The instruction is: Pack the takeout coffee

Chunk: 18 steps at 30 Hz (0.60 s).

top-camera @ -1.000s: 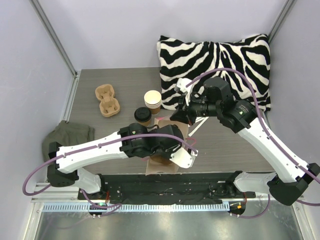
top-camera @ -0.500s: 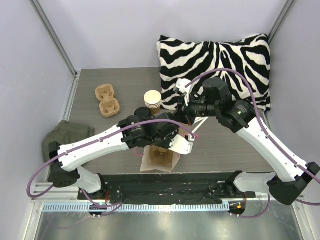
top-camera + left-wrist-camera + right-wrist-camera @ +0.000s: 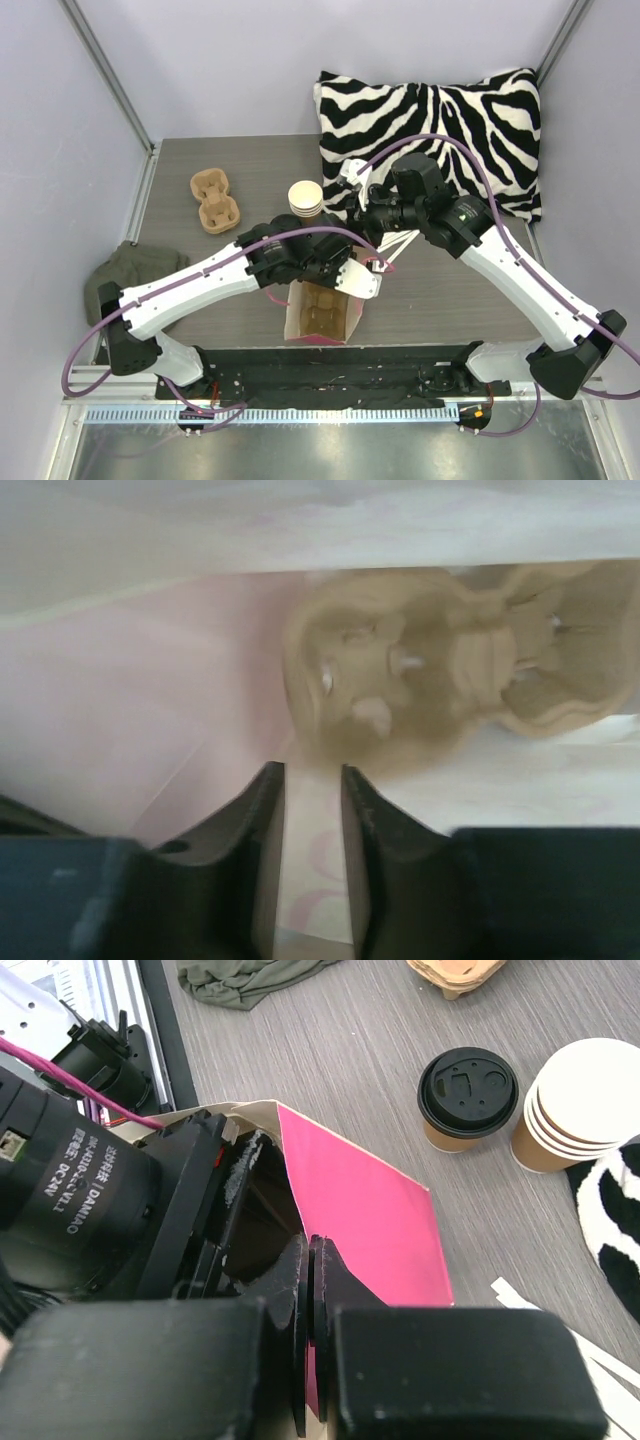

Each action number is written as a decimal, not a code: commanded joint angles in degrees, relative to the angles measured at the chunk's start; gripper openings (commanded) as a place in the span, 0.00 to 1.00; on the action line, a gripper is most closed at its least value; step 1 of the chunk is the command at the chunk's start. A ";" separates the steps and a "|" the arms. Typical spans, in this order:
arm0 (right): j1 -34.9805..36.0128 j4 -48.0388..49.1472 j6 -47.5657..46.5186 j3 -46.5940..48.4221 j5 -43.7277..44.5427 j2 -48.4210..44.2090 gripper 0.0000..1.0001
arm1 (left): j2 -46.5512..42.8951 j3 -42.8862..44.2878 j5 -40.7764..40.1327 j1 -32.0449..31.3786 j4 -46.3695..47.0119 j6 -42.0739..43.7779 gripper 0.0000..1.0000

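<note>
A stack of cream-white paper cups (image 3: 305, 197) with a kraft-brown one at its foot (image 3: 585, 1100) stands on the table behind the paper bag (image 3: 300, 318). A brown cup with a black lid (image 3: 466, 1100) stands beside the stack; my left arm hides it in the top view. The bag is open, with a tan pulp carrier (image 3: 322, 312) inside. My left gripper (image 3: 345, 290) reaches into the bag, jaws a little apart and empty (image 3: 312, 770), near the carrier (image 3: 440, 680). My right gripper (image 3: 310, 1245) is shut on the bag's pink wall (image 3: 370, 1210).
A second pulp carrier (image 3: 215, 200) lies at the back left. A green cloth (image 3: 135, 270) lies at the left edge. A zebra pillow (image 3: 430, 120) fills the back right. White paper strips (image 3: 400, 242) lie right of the bag.
The bag has been raised and opened, so the carrier inside shows from above. My left gripper shifted back. My left arm now covers the lidded cup in the top view.
</note>
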 commanded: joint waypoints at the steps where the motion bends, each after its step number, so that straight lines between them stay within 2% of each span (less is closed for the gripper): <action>1: -0.31 1.58 -0.51 2.77 -2.12 0.18 0.01 | -2.49 2.22 1.27 0.07 1.38 1.86 0.37; 3: -0.40 1.58 -0.33 2.86 -2.12 0.35 0.01 | -2.49 4.59 1.79 0.07 0.24 1.33 0.38; 7: -0.48 1.67 0.02 2.95 -1.85 0.36 0.01 | -3.19 7.67 3.99 -0.02 -1.88 0.89 0.47; 9: -0.48 1.59 -0.07 2.77 -1.06 0.27 0.01 | -3.89 8.82 5.04 -0.37 -1.88 0.63 0.48; 18: -0.75 1.14 1.07 2.77 1.05 -0.70 0.01 | -8.02 10.49 6.89 -3.54 -0.65 0.45 0.71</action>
